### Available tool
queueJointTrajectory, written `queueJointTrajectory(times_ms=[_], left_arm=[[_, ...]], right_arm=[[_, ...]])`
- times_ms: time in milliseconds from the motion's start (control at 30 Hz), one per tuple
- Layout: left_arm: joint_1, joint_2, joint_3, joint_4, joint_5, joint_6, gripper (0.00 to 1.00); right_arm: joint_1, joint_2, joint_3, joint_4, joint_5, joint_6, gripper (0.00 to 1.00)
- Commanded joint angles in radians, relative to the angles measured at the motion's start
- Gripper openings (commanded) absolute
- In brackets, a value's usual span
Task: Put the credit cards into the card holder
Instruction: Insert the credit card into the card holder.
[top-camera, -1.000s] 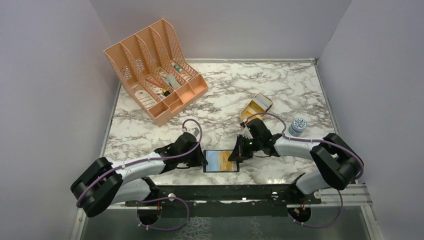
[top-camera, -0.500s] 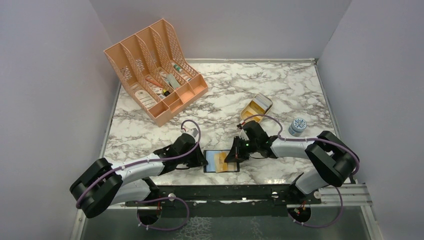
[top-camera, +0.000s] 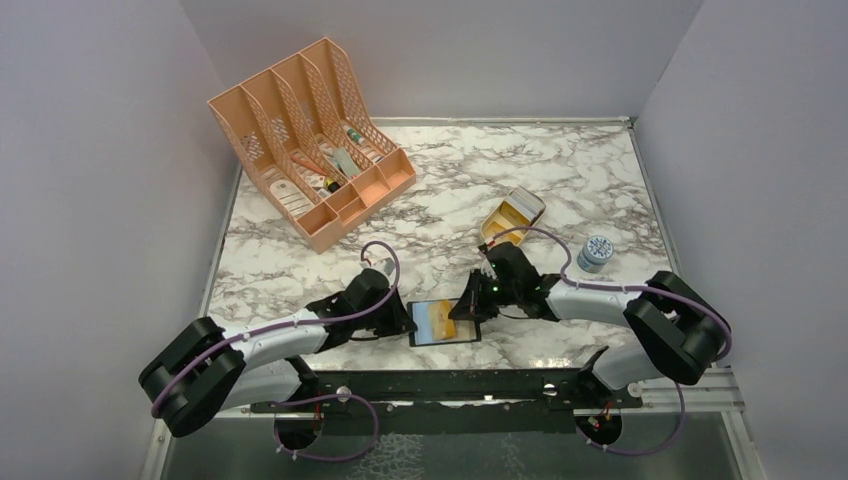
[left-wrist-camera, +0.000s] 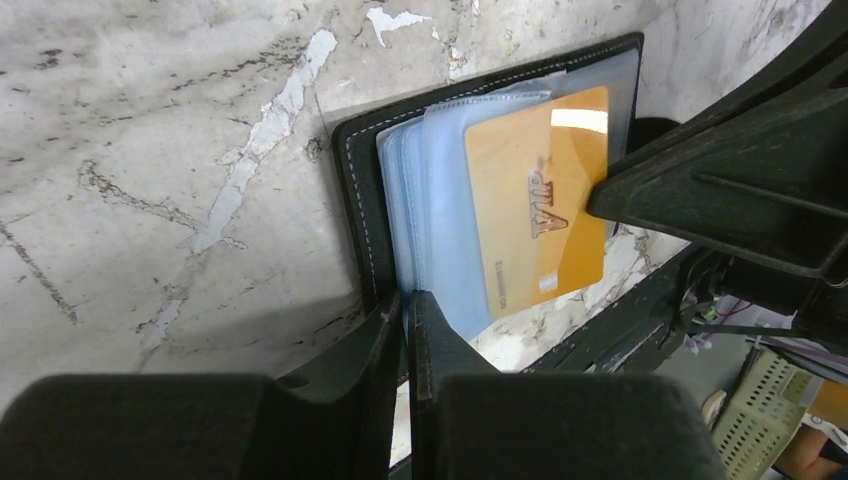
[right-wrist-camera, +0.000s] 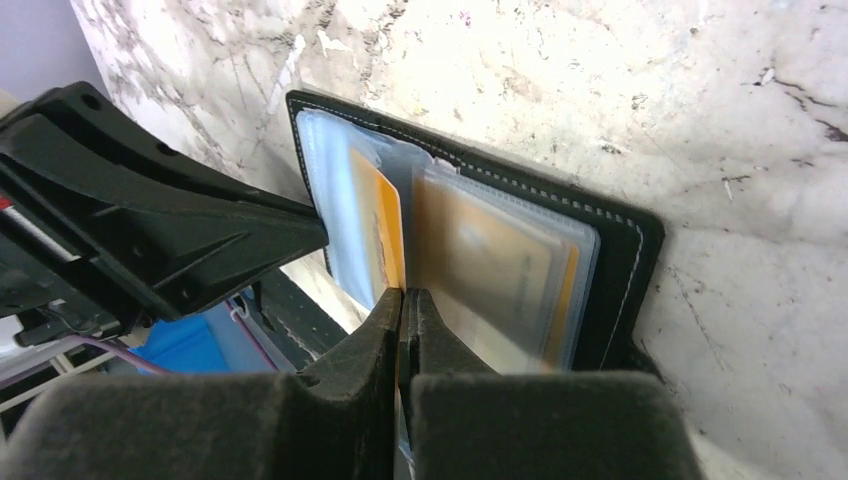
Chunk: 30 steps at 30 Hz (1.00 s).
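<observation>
Lying open at the marble table's (top-camera: 580, 170) six o'clock edge, the black card holder (top-camera: 443, 327) is pinched at its nine o'clock side by the nearly closed left gripper (left-wrist-camera: 408, 305). The right gripper (right-wrist-camera: 403, 295), jaws fully together, touches the orange VIP card (left-wrist-camera: 540, 200) at three o'clock.

A peach desk organiser (top-camera: 310, 140) stands at the far left of the marble table (top-camera: 580, 160), small items in its compartments. A gold tin (top-camera: 514, 215) lies open right of centre. Just right of it, nearer, sits a small round blue-grey container (top-camera: 596, 253).
</observation>
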Motion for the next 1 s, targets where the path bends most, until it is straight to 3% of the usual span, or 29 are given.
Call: queueJointTrajectory(times_ms=[0, 267, 433, 600, 967], left_arm=[[-0.011, 0.004, -0.024, 0.007, 0.050, -0.010, 0.10], [-0.011, 0.013, -0.029, 0.053, 0.076, -0.036, 0.09], [-0.010, 0.015, -0.031, 0.057, 0.078, -0.036, 0.09], [-0.011, 0.014, -0.024, 0.055, 0.074, -0.029, 0.08], [-0.011, 0.010, -0.015, 0.037, 0.063, -0.017, 0.08]], right_arm=[[0.006, -0.051, -0.025, -0.008, 0.090, 0.009, 0.01], [0.046, 0.024, -0.002, 0.051, 0.051, 0.031, 0.02], [0.078, 0.038, 0.075, -0.088, 0.109, -0.008, 0.23], [0.090, 0.012, 0.110, -0.172, 0.158, -0.056, 0.34], [0.142, 0.106, 0.170, -0.117, 0.095, -0.112, 0.33]])
